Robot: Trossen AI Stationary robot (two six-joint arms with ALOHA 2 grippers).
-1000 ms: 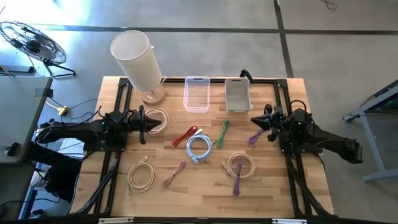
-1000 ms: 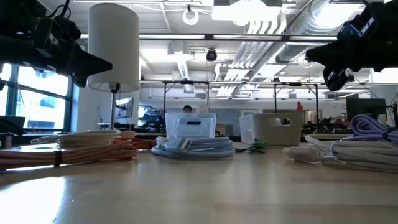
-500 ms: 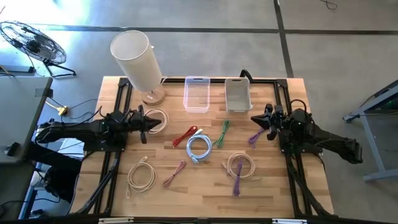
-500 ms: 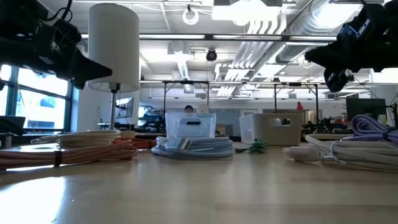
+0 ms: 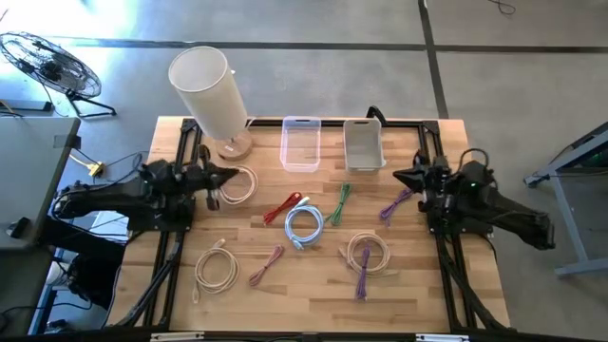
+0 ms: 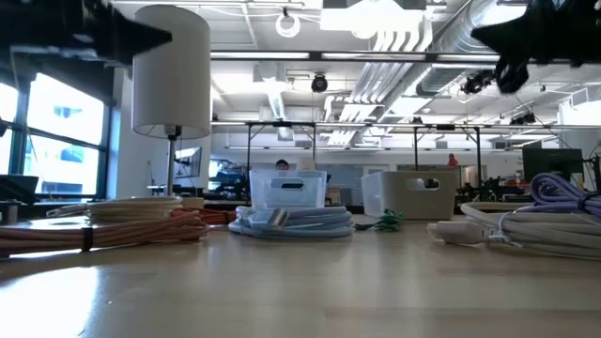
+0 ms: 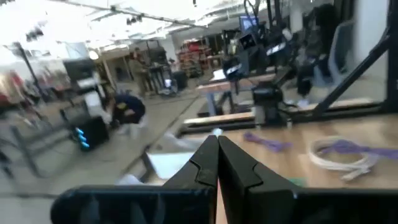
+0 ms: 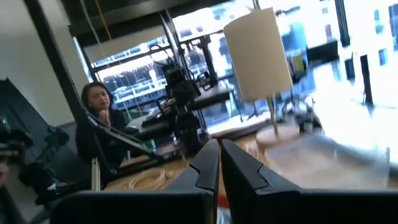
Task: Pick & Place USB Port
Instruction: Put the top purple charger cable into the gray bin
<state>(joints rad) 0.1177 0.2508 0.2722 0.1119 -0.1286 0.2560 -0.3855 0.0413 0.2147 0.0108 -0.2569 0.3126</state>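
Both arms hover above the table, holding nothing. The left gripper [image 5: 231, 175] sits at 9 o'clock with its 2 fingers clenched together, tip over a cream cable coil [image 5: 237, 184]. The right gripper [image 5: 399, 175] at 3 o'clock is likewise clenched. The light blue USB cable [image 5: 304, 225] lies coiled at the table's centre, with a clear bin [image 5: 300, 143] and a grey bin [image 5: 363, 142] at 12 o'clock.
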